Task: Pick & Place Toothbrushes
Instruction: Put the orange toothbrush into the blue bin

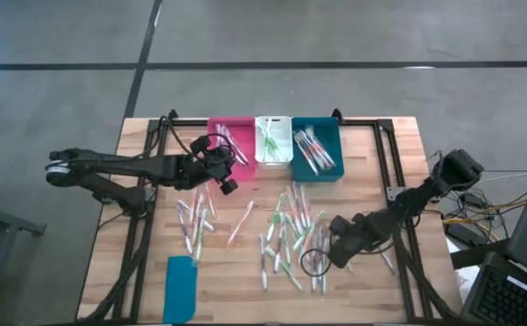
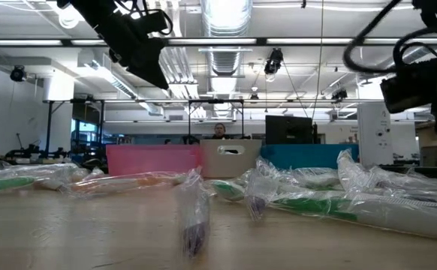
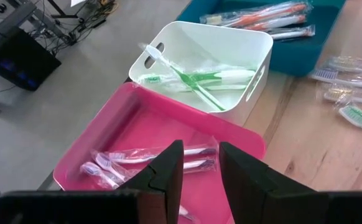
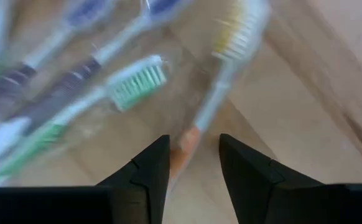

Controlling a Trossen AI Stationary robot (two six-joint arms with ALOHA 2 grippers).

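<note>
Lying scattered across the middle of the wooden counter (image 1: pixel 137 281), the toothbrushes (image 1: pixel 286 240) are thin whitish sticks in clear wrappers with pink, purple, green or orange accents; their long axes point every way, many running roughly from the counter's near edge toward the bins, others slanted. Along the far edge three bins sit side by side, touching: a pink bin (image 1: pixel 230 127) with a few purple-accented brushes lying along its length, a white bin (image 1: pixel 272 161) with green brushes crossed inside it, and a teal bin (image 1: pixel 318 172) with orange and pink brushes laid diagonally. A flat teal lid (image 1: pixel 180 288) lies near the front left corner, apart from the brushes. The left gripper (image 1: pixel 225 172) hangs over the pink bin's near edge, fingers (image 3: pixel 168 171) slightly parted with nothing between them. The right gripper (image 1: pixel 336 246) is low over the right side of the scatter, its fingers (image 4: pixel 246 165) parted on either side of an orange-handled brush (image 4: pixel 215 106) that points away from it, not clamped on it; a green-bristled brush (image 4: pixel 116 87) lies just beside. A black frame (image 1: pixel 386 154) borders the counter.
</note>
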